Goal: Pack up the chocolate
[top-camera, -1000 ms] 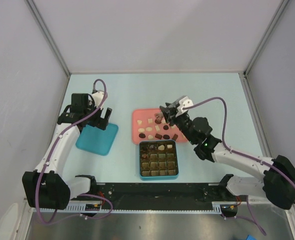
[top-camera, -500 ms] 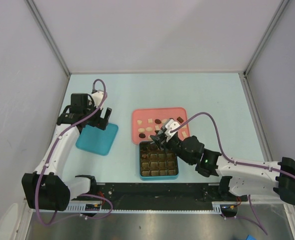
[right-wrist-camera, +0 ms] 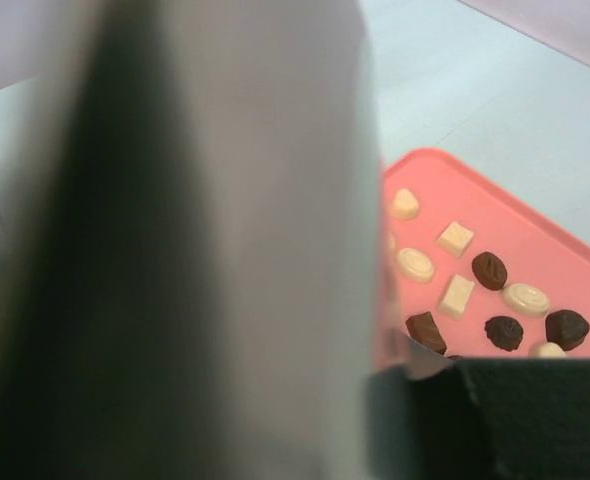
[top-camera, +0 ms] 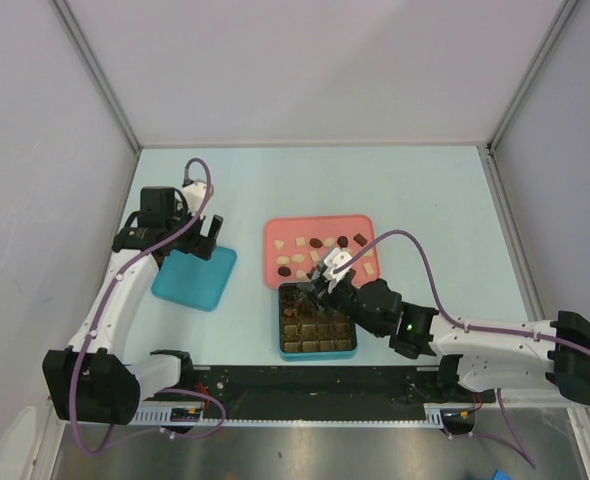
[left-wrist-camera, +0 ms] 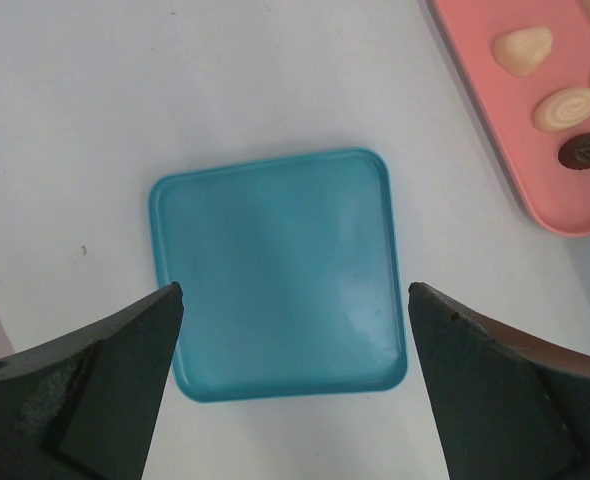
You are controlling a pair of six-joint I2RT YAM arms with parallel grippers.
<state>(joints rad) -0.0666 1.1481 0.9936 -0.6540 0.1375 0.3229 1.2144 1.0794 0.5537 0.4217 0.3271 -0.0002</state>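
Small dark and cream chocolates (top-camera: 300, 241) lie scattered on the pink tray (top-camera: 275, 232). The teal box (top-camera: 317, 353) with gold-brown grid compartments sits just in front of it. My right gripper (top-camera: 321, 289) hovers over the box's back row; its jaws do not show clearly. In the right wrist view a blurred finger (right-wrist-camera: 225, 250) blocks most of the picture, with chocolates (right-wrist-camera: 457, 296) on the pink tray (right-wrist-camera: 535, 250) beyond. My left gripper (top-camera: 201, 236) is open and empty above a flat teal lid (left-wrist-camera: 275, 270).
The teal lid (top-camera: 194, 278) lies left of the box. The pink tray's corner (left-wrist-camera: 510, 120) with cream chocolates (left-wrist-camera: 565, 108) shows at the left wrist view's right edge. Grey walls enclose the table on the left, back and right.
My right gripper has moved from the pink tray toward me, to over the teal box's back row. The left arm has not moved.
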